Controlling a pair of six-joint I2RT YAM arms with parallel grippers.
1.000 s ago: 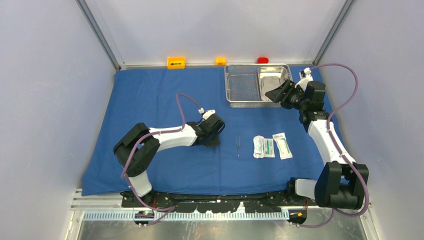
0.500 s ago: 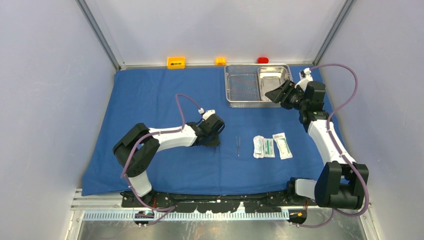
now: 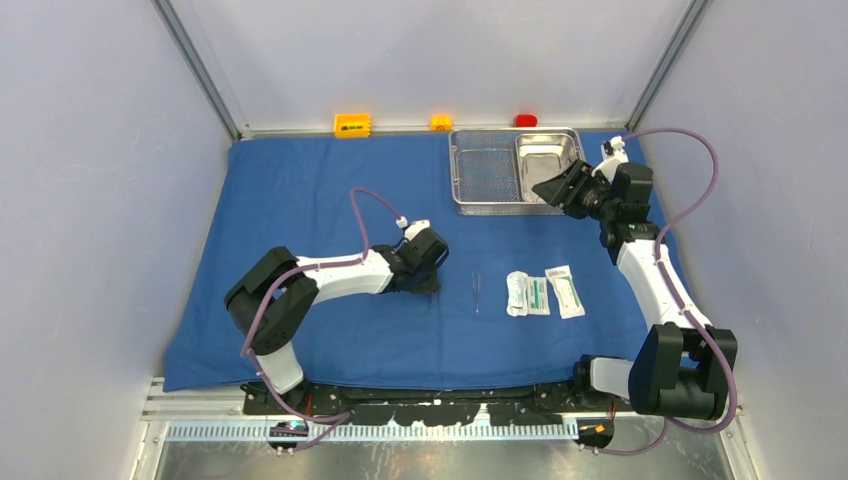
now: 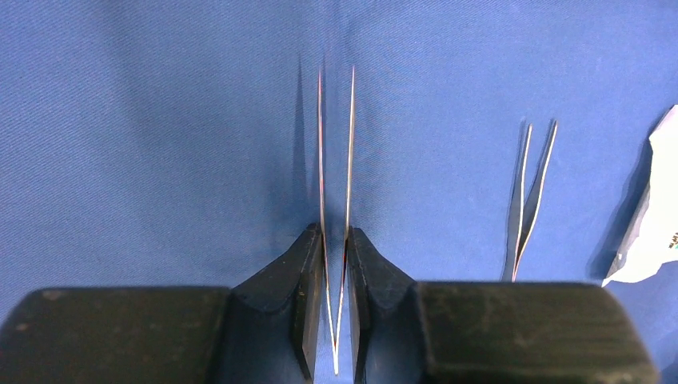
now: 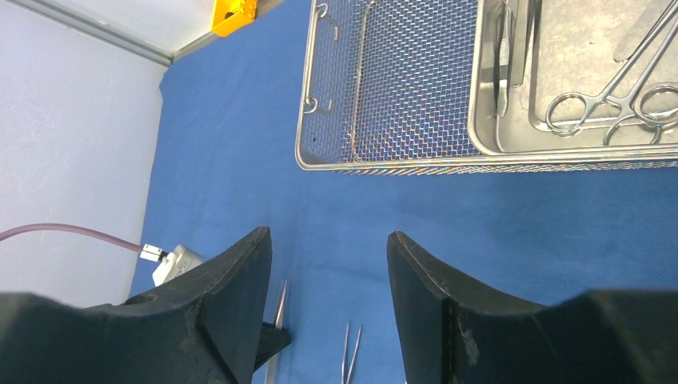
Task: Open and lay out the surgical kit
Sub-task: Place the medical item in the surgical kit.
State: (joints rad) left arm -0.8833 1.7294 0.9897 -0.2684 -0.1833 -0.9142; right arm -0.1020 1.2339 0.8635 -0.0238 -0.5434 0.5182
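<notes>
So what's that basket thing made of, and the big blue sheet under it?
The basket looks like shiny steel wire: a fine see-through woven grid with a thicker silvery rim. The blue sheet looks like matte woven cloth, probably fabric, since it shows soft creases and no shine.

My gripper (image 4: 336,234) is closed narrowly on a pair of thin steel forceps (image 4: 349,160), one black pad against each prong. The joined end sits back between my fingers (image 4: 308,272), and the two tips run out from them, slightly spread, low over the blue cloth wrap (image 4: 160,160). To the right a second forceps (image 4: 521,240) lies flat on the cloth, and farther right the corner of a white packet (image 4: 652,232) shows at the edge.
</notes>
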